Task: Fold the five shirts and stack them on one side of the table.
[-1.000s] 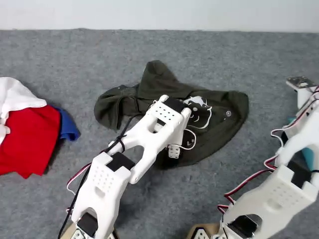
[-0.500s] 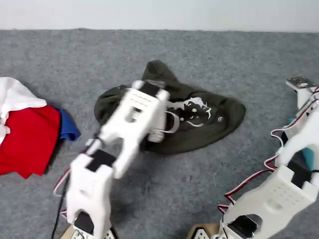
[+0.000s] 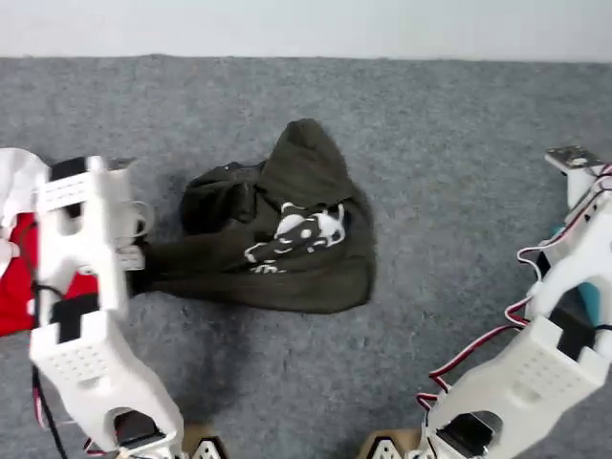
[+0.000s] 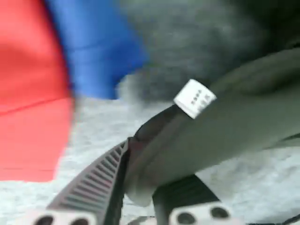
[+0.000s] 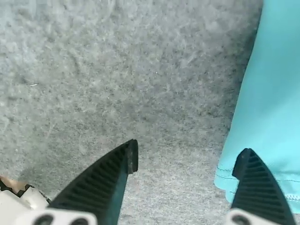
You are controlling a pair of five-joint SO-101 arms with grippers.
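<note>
Shirts across a grey felt table (image 3: 459, 143), left to right. At the far left edge, white shirt (image 3: 14, 177) bunched over red shirt (image 3: 11, 287), with blue shirt (image 4: 93, 42) just beside the red one in the left wrist view. Next, left gripper (image 4: 140, 159) pinched shut on an edge of dark green shirt (image 3: 296, 277), at that shirt's left end, close to the red one; small white tag (image 4: 194, 98) on the stretched cloth just past the fingertips. Green shirt itself crumpled in the middle of the table, white print (image 3: 296, 234) facing up, a strip drawn out leftward to the gripper. Far right, right gripper (image 5: 187, 157) spread wide, holding nothing, low above bare felt, teal shirt (image 5: 276, 93) just beside one fingertip
</note>
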